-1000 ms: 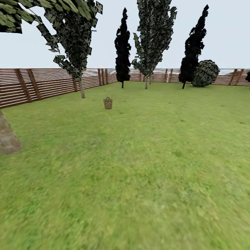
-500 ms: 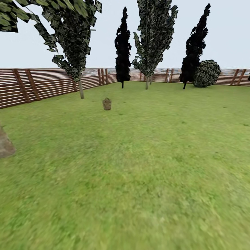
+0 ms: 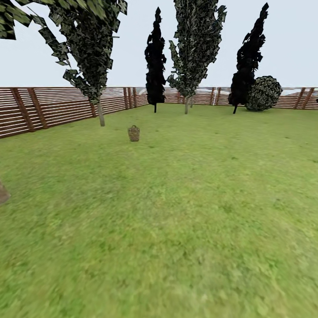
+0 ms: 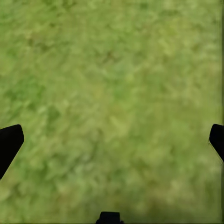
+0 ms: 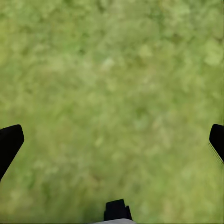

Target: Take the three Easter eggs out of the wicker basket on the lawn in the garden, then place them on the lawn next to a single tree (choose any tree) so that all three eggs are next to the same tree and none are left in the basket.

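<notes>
Standing well ahead on the lawn (image 3: 176, 212), the wicker basket (image 3: 134, 133) sits upright on open grass, far from both grippers; it is too small from here to tell what lies inside. A thin-stemmed tree (image 3: 90, 48) rises just beyond it toward the slatted wooden fence (image 3: 53, 106), and a sliver of thick grey-brown trunk (image 3: 3, 193) shows at the left edge of the head view. The left gripper (image 4: 112, 140) hangs over bare grass with its fingers (image 4: 9, 142) spread wide and nothing between them. The right gripper (image 5: 112, 140) is likewise spread apart over grass, its fingers (image 5: 9, 140) holding nothing. Dark cypress-like trees (image 3: 155, 57) line the far fence.
</notes>
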